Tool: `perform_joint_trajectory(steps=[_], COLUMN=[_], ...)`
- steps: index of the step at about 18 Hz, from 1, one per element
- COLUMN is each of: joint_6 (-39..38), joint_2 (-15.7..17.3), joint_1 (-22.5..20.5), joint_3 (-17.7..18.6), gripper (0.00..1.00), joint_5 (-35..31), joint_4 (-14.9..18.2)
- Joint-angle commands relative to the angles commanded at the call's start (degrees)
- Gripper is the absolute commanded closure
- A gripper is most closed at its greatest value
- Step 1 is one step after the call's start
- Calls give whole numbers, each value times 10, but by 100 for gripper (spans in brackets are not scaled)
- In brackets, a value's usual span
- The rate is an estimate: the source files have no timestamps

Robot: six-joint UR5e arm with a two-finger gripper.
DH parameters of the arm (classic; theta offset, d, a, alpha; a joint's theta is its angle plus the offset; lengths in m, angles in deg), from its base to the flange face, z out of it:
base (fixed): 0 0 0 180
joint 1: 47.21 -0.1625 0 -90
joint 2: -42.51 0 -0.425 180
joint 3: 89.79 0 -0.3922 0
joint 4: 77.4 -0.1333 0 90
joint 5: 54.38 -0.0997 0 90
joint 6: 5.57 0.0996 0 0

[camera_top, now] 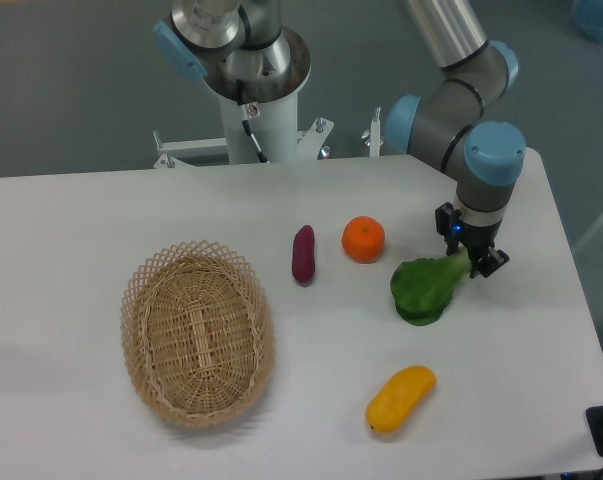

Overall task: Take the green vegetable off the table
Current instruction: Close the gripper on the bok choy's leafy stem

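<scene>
Fingers [468, 254] gripping pale stalk, green vegetable [426, 286] broad-leaved, dark green

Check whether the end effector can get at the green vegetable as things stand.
Probably yes: the end effector is already at the pale stalk of the green vegetable, with nothing between them; the orange sits clear.

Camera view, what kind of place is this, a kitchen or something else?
Probably a robotics lab, not a kitchen: an arm bolted beside a bare white table, with toy-looking vegetables and a wicker basket laid out.
</scene>
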Motion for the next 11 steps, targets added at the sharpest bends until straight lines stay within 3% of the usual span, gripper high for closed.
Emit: perform_joint_trajectory(steps=[6, 11], joint_6=[3, 8], joint_2=[4, 26], joint_1=[0, -8], joint_3=[-3, -29], gripper=[78, 78], joint_5=[1, 11], joint_4=[1, 11])
